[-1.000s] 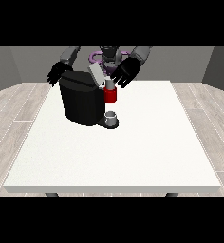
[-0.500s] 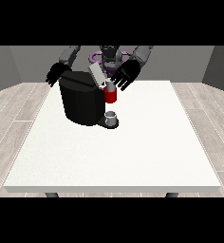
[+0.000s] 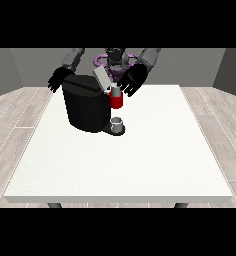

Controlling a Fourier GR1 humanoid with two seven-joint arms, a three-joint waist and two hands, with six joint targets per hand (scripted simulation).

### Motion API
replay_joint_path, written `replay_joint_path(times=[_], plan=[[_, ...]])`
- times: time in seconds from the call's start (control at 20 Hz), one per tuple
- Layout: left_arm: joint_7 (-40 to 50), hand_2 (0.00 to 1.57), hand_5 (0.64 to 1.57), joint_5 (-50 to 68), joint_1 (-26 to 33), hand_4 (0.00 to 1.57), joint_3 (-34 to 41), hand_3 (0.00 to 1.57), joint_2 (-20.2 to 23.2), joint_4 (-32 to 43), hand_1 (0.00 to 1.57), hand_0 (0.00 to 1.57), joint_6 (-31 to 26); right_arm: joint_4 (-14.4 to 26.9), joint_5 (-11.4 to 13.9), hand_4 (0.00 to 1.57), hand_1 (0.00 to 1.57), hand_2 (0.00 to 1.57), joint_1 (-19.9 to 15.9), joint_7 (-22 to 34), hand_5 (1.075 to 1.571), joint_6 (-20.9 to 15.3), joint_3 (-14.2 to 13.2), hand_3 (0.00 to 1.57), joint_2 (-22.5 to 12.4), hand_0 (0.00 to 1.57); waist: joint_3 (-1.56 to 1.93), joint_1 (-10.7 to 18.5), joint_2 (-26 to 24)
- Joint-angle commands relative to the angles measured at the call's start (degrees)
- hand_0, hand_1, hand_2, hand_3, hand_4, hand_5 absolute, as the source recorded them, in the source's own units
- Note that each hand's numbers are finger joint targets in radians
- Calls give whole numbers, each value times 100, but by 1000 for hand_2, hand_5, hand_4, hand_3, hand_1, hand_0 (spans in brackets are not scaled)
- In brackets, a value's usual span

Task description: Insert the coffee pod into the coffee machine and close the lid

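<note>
Nearest the camera, the white table (image 3: 120, 165) runs bare up to the machine. A small grey cup (image 3: 117, 124) stands on the machine's drip base, directly under the red brew head (image 3: 116, 101). The black coffee machine (image 3: 87, 102) sits toward the far left part of the table, its grey lid (image 3: 102, 77) tilted up and open, so closing is not yet done. Just above the red head, a small pale cap-like shape (image 3: 115, 90) shows, probably the coffee pod, seemingly at the slot mouth; whether it is seated or only resting there cannot be told. The hand at the view's right (image 3: 132, 81) hovers just beside that spot, fingers pointing down toward it; whether they pinch the pod or stand apart from it cannot be told. The hand at the view's left (image 3: 58, 80) hangs behind the machine's far corner, fingers spread and relaxed, holding nothing. Risks, as judgement: if the pod sits skewed in the slot, bringing the lid down could jam against it or pop it out. The raised lid stands close to the right-side hand, so a careless sweep could knock the lid shut early or nudge the machine and tip the cup.
</note>
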Motion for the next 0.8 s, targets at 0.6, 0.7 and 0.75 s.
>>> replay_joint_path(times=[0.6,0.7,0.75], plan=[[-204,1108,1571,-202,-150,393,-58,937,168,67,1056,1056,-104,-79,136,397,0,0,-247,442,1571,-278,89,0,99,0,-4,49,119],[-130,1118,1571,-281,12,365,-57,953,78,103,1051,1051,178,-179,90,335,0,0,-81,253,1571,-136,132,0,92,0,-3,-64,119],[-95,1125,1571,-311,-20,367,-161,961,14,-30,1058,1058,21,144,-82,401,0,0,-234,60,1571,37,-230,0,-201,0,-1,121,109]])
